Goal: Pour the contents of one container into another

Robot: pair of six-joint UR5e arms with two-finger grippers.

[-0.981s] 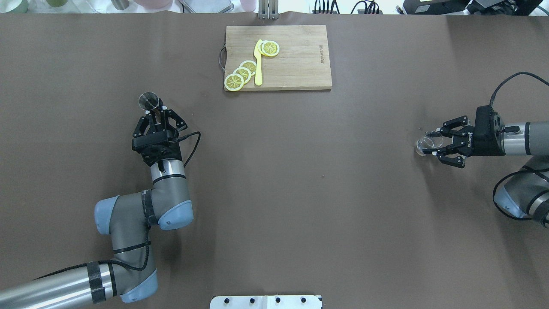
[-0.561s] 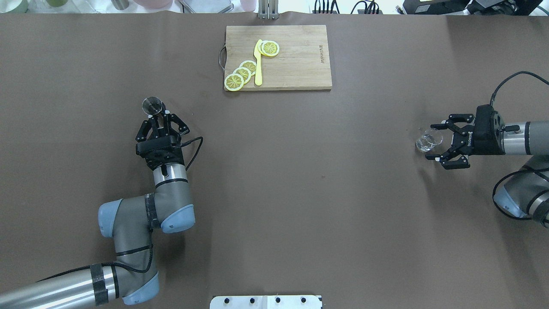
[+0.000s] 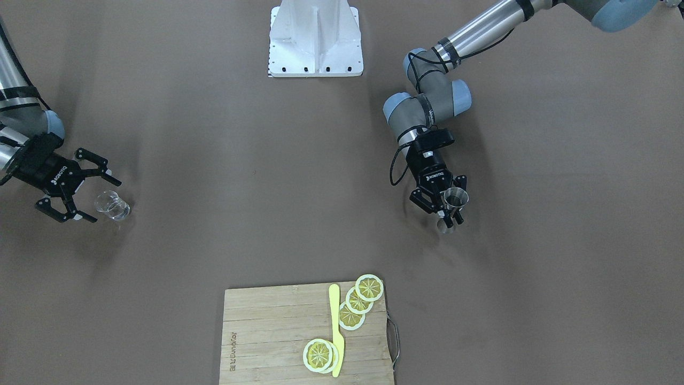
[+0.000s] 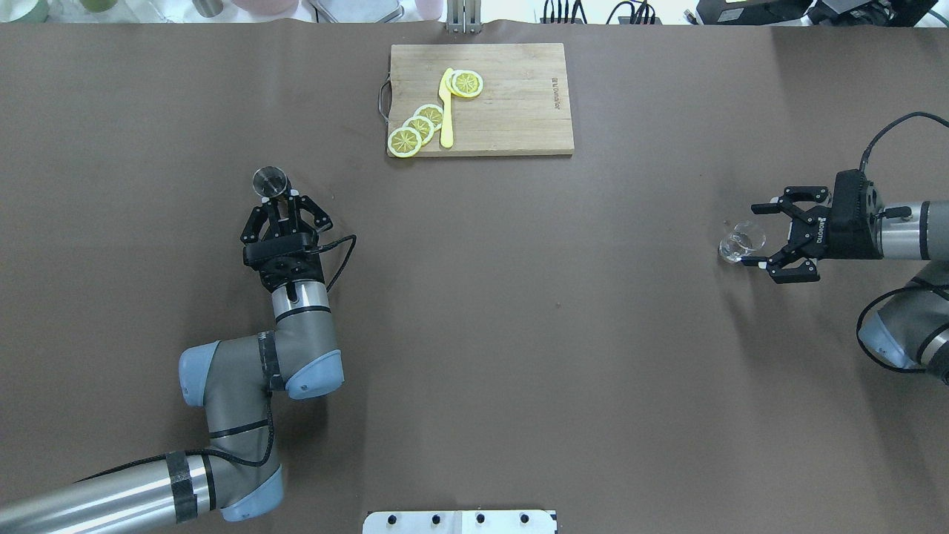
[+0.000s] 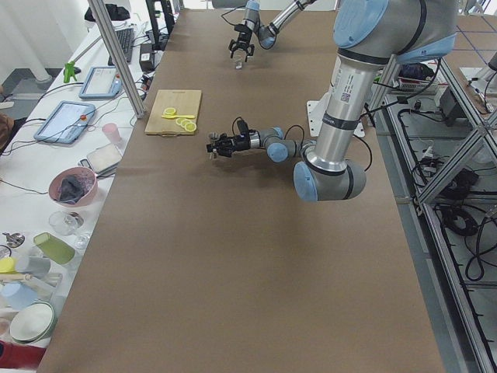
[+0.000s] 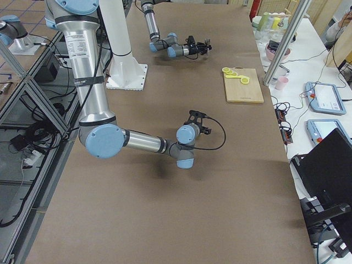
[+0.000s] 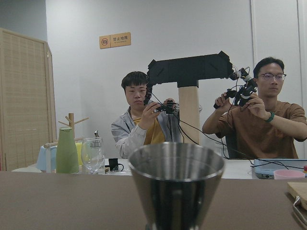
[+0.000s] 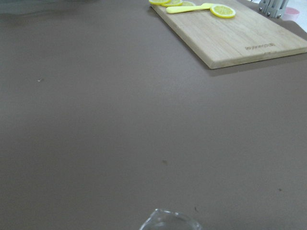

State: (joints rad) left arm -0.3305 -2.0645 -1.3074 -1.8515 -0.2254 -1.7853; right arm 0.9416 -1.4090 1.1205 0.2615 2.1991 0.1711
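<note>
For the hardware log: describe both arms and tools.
Left arm and right arm: silver-grey tubes, pale blue joint caps, black bands. Left tool and right tool: black, two-fingered, white patches behind the fingertips, white Robotiq lettering; black cable at each wrist.

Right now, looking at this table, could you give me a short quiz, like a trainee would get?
1. Fill in: the yellow tool lying among the lemon slices on the cutting board is a ____.
2. True or false: the left hand is shut on the steel jigger.
3. The right hand is: A) open, not gripping the clear glass; B) shut on the glass; C) over the cutting board.
Key: 1 knife; 2 true; 3 A.
</note>
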